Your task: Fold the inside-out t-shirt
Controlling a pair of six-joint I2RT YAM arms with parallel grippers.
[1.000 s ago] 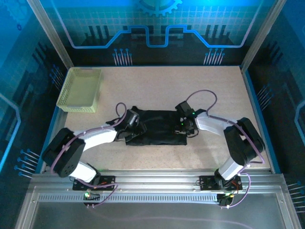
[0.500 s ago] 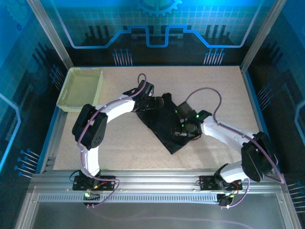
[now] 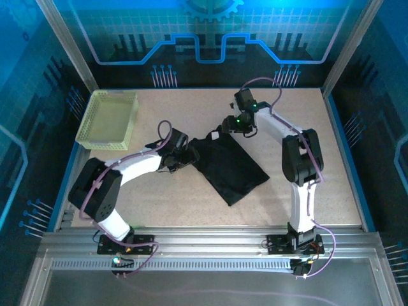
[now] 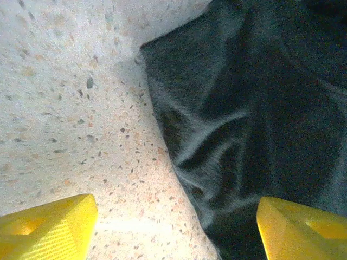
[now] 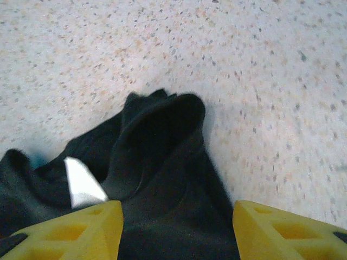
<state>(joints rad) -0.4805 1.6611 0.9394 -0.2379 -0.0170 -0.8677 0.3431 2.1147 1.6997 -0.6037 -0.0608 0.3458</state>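
The inside-out t-shirt (image 3: 231, 171) lies as a slanting black band in the middle of the bench (image 3: 284, 190). It runs from far left to near right, well apart from the mesh basket (image 3: 108, 119) in the far left corner. The left pincer (image 3: 183, 158) sits at the band's left edge, fingers spread, with only the cloth edge and bare bench between them. The right pincer (image 3: 229, 125) stands over the far end, also spread. The bunched corner lies between its fingers, unpinched, and the white tag (image 5: 84, 184) just outside them.

This looks like the moment for taking a fresh hold for the next fold. The right pincer should come straight down on the bunched corner and close on all the layers, not on the tag alone. The left one should catch the edge where it is doubled. Both should then lift together, keeping the cloth taut so the band does not twist.

Half a second ago the left arm reached over the far end and the right pincer rested on the middle of the band. Both have since moved off. A second ago the shirt lay straight across from left to right; it is now turned onto the slant.
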